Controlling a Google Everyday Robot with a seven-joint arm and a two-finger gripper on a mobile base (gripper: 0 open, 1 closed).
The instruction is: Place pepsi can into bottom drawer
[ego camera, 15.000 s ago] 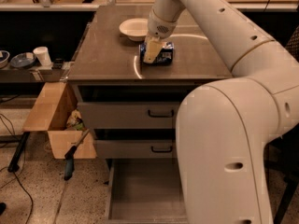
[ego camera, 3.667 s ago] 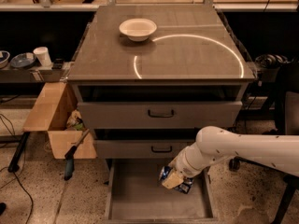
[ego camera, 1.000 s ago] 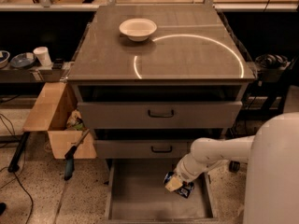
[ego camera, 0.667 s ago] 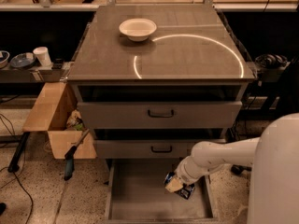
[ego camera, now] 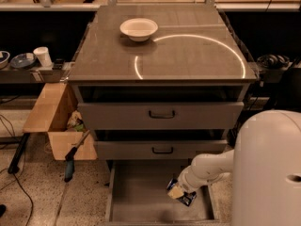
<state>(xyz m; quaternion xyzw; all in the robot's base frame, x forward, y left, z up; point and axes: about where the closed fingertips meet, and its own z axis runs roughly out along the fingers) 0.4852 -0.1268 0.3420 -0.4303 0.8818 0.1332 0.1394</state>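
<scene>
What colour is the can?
Blue, camera view: pepsi can at the gripper over the bottom drawer.

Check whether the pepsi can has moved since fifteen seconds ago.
Yes. The pepsi can went from beside the white bowl down to the bottom drawer, pincer against it.

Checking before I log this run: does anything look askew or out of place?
Nothing spilled. The can is tilted at the gripper, low over the right part of the open bottom drawer; whether it rests on the floor is unclear. The bowl stands upright on top.
</scene>
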